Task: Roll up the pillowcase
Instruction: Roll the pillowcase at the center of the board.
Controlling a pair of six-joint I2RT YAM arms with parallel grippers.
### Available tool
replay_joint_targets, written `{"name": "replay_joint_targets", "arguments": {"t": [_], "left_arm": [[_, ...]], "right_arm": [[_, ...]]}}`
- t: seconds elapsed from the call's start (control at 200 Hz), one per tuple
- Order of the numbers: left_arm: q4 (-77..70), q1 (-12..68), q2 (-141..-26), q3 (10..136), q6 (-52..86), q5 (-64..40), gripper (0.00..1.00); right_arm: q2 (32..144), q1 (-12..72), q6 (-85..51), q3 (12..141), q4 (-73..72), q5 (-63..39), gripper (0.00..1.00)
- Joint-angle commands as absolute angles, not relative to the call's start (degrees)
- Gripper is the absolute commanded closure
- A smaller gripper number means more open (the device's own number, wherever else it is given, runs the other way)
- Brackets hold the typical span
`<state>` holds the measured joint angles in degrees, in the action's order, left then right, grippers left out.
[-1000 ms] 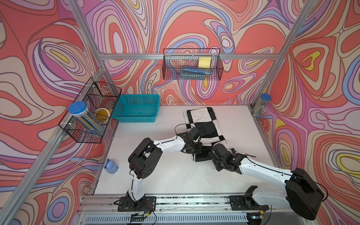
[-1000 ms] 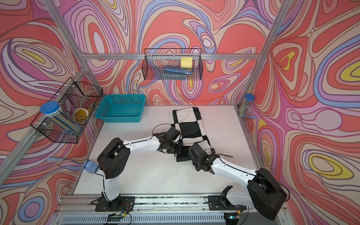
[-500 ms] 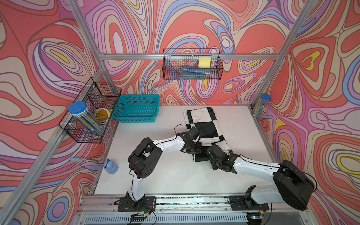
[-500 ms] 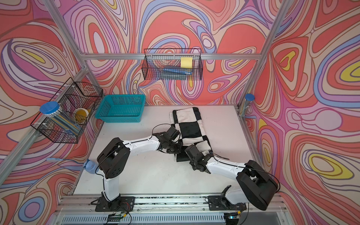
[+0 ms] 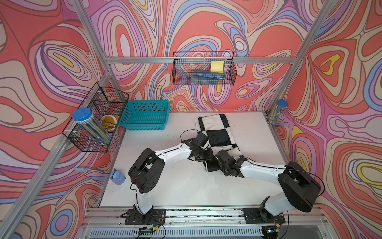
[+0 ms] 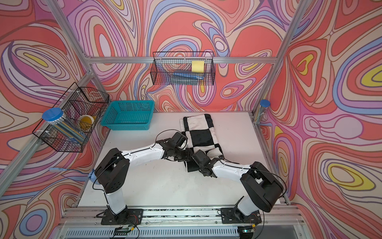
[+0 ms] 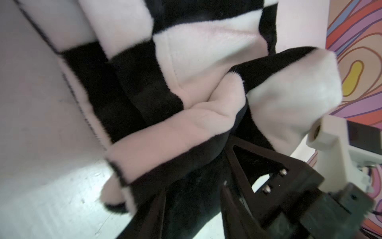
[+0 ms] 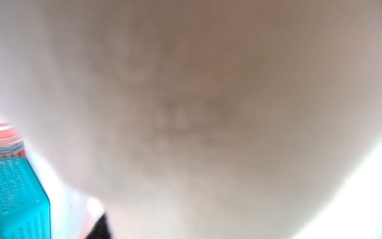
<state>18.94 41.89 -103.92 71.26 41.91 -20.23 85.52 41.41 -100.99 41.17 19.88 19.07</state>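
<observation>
One white table carries the scene; we read it as a clock face in both top views, twelve at the back wall and six at the arm bases. The pillowcase, folded into a long black and white checkered strip, runs from about one o'clock near the back edge down to the centre. Its near end is turned over into a thick fold. The teal basket stands at eleven o'clock, well apart from the cloth. The left gripper reaches in from eight o'clock to that fold. We see it released, its jaws apart with black plush between them. The right gripper meets the same fold from four o'clock. Pale blurred plush fills its wrist view, so we cannot tell whether it is clenched.
</observation>
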Motion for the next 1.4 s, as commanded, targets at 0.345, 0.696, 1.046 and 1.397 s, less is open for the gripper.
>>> {"name": "replay_joint_targets", "arguments": {"t": [0.345,0.696,1.046,1.397], "left_arm": [[21.7,41.6,-101.3,70.3,39.8,-21.2,0.47],[24.5,44.3,-106.1,74.3,37.5,-23.6,0.49],[25.1,44.1,-102.4,72.5,36.1,-22.9,0.5],[28.5,44.2,-92.0,70.2,30.8,-19.5,0.48]], "right_arm": [[66.8,41.2,-94.7,44.4,62.9,5.6,1.0],[82.6,32.9,-77.9,53.8,58.9,-2.0,1.0],[91.6,29.4,-71.8,63.6,57.5,-1.1,0.64],[98.7,26.5,-69.4,70.7,53.3,-1.6,0.47]]}}
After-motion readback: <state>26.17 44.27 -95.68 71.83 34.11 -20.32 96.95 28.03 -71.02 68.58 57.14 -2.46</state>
